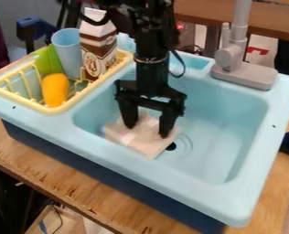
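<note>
Just behind the front rim of the blue sink (171, 177) sat a pale block (135, 141), down in the basin; the gripper (148, 124) was right on top, fingers spread apart, couldn't tell if they pinched it; reaching the block looked done, lifting it probably left, so pretty early imo; farther back stood a carton (98, 50) and the gray faucet (242, 68).

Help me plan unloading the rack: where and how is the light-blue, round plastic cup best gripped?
Probably pinch the near wall of the cup at its rim, coming from above: its wide mouth faces up. The green piece on the left and brown-and-white carton on the right crowd a sideways grasp.
</note>
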You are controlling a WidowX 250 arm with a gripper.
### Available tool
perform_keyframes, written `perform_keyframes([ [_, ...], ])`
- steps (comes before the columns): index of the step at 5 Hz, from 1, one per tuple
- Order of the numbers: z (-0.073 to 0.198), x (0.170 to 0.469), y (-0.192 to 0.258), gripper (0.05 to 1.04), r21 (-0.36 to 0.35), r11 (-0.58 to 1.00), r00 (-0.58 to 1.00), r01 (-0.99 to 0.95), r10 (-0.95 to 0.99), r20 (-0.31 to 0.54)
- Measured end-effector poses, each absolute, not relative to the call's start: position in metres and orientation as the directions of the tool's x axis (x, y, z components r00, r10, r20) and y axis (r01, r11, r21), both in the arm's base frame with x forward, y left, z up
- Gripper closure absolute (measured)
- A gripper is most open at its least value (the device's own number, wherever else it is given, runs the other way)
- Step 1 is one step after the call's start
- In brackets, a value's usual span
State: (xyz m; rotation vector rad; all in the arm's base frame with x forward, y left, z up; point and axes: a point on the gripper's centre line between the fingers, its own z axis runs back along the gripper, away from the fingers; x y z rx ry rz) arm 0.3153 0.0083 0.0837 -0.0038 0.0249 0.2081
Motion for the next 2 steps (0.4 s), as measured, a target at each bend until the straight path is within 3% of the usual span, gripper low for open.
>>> perform_keyframes([
  [2,0.085,0.274,0.013,0.083,0.146,0.927,0.926,-0.346,0.363,-0.106],
])
